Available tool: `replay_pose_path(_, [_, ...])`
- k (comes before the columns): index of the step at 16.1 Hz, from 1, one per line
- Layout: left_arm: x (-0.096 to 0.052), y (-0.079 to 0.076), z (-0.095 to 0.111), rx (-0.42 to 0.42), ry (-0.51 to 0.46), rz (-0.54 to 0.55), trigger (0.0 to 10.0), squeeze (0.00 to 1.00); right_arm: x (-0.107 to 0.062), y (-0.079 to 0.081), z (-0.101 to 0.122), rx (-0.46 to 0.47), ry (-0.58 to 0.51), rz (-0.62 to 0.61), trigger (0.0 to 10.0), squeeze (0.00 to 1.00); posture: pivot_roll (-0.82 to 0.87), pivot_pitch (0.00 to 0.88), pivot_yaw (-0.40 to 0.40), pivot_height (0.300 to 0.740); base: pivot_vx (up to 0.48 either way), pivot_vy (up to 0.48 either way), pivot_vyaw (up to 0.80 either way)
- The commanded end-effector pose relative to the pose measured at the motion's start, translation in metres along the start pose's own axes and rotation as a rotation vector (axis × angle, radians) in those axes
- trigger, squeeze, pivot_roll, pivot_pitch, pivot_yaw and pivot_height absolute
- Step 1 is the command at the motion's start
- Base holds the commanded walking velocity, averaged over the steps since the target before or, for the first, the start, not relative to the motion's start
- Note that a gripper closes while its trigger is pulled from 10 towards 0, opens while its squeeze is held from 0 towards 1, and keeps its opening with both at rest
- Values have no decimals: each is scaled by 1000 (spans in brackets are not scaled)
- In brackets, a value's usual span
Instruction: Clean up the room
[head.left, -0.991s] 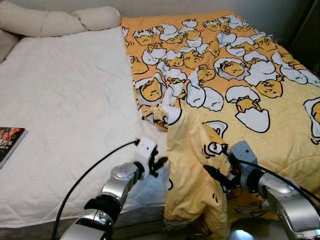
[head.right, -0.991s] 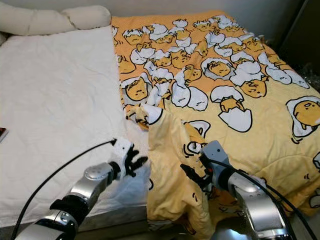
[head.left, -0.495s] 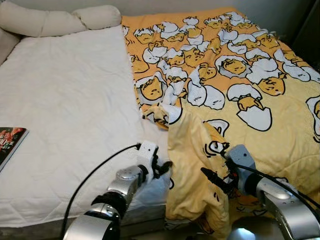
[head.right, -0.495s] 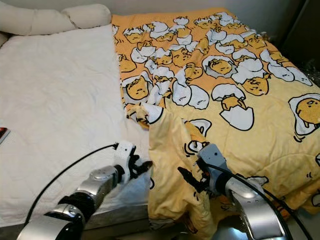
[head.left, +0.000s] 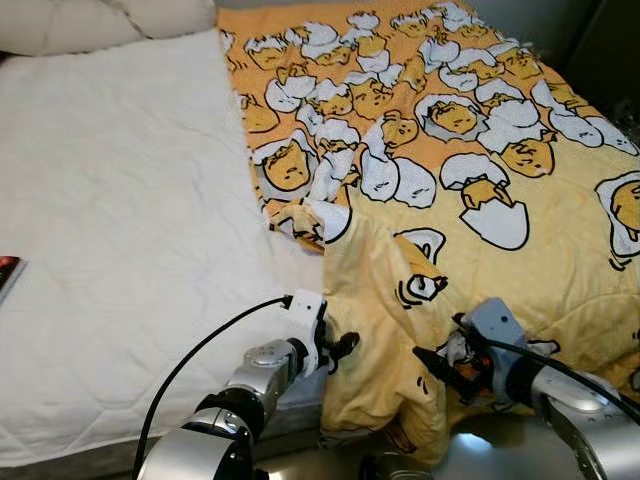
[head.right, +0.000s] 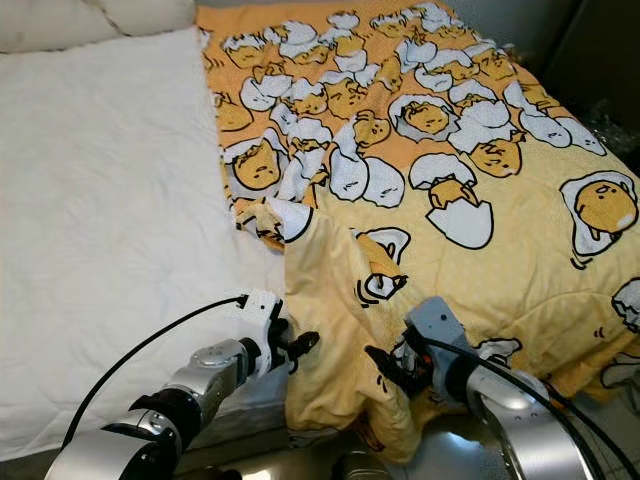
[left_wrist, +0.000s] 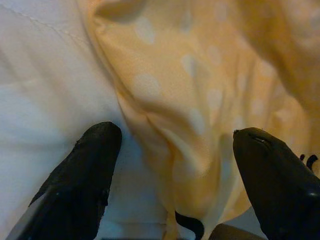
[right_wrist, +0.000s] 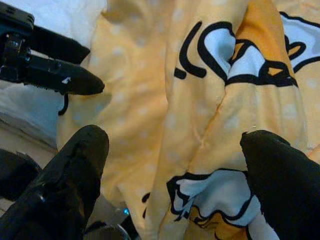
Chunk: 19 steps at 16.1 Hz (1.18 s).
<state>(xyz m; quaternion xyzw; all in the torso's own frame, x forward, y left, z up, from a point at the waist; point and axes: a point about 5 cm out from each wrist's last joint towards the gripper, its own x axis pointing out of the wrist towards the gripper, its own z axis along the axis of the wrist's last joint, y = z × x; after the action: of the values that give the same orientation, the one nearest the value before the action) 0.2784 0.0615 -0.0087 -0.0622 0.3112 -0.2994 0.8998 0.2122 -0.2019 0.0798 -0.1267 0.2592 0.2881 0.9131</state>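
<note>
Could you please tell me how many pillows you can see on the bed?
2. Both lie at the head of the bed: one pillow at the far left corner, the other pillow beside it, next to the yellow blanket. The frame cuts both off, so more may be hidden.

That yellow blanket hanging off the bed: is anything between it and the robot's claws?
Nothing visible. The left end effector is open right at the hanging edge of the yellow blanket, a fold between its fingers. The right end effector is open against the same drooping fold from the other side.
</note>
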Motion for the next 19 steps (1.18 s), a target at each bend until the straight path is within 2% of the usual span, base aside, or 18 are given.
replay_pose_path(1, [1,-5,-6,8,24,-9,7451,0,-3,2,2,5,-7,20,10000,0,-354,135,27,740,0,0,0])
replay_pose_path(2, [2,-6,-6,-1,20,-14,2353,0,-3,3,4,2,-12,30,10000,0,-358,132,25,740,0,0,0])
replay_pose_path(3, [2,-7,-6,-7,19,-14,0,0,-4,3,6,5,-22,45,10000,0,-358,132,23,740,0,0,0])
replay_pose_path(8, [4,-10,0,-41,-22,-48,0,0,-7,10,15,9,-83,161,10000,0,-354,134,24,740,0,0,0])
replay_pose_path(14, [7,-20,4,-67,-56,-104,0,0,-9,3,11,8,-66,131,10000,0,-353,131,28,740,0,0,0])
replay_pose_path(19, [6,-19,4,-78,-67,-121,0,0,-8,2,10,6,-60,127,10000,0,-344,125,26,740,0,0,0])
